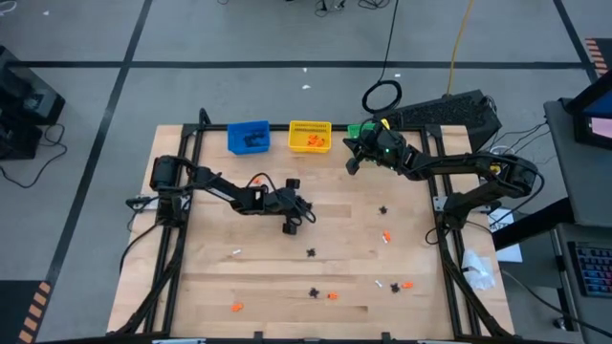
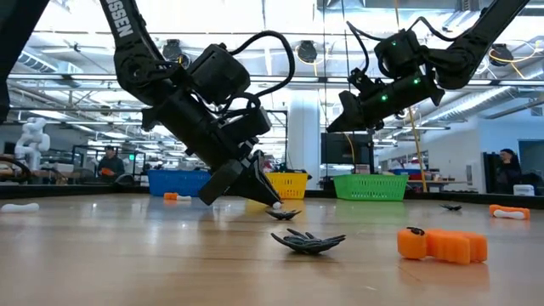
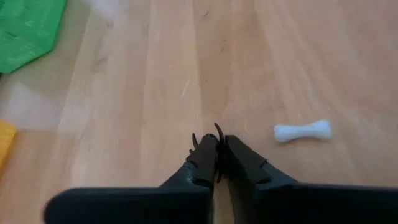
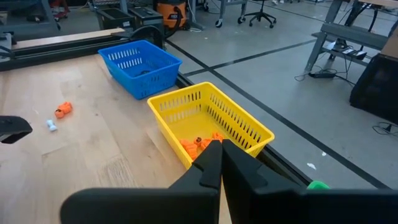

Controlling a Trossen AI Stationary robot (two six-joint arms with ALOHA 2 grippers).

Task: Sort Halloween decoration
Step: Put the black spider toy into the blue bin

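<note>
The right gripper (image 4: 221,163) held its 2 dark fingers pressed together above a yellow slotted plastic bin (image 4: 239,121) holding orange plastic trinkets (image 4: 198,145). A blue slotted plastic bin (image 4: 140,65) stood beside it along the wooden tabletop's (image 4: 93,149) edge. One orange trinket (image 4: 63,110) and a small white piece (image 4: 52,126) lay on the tabletop.

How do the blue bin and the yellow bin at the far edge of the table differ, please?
The blue bin holds dark pieces, the yellow bin orange ones. In the high view the blue bin lies nearer the left arm's side, the yellow bin nearer the right gripper, which hangs shut beside it. Both are slotted plastic baskets on the table's far edge.
</note>
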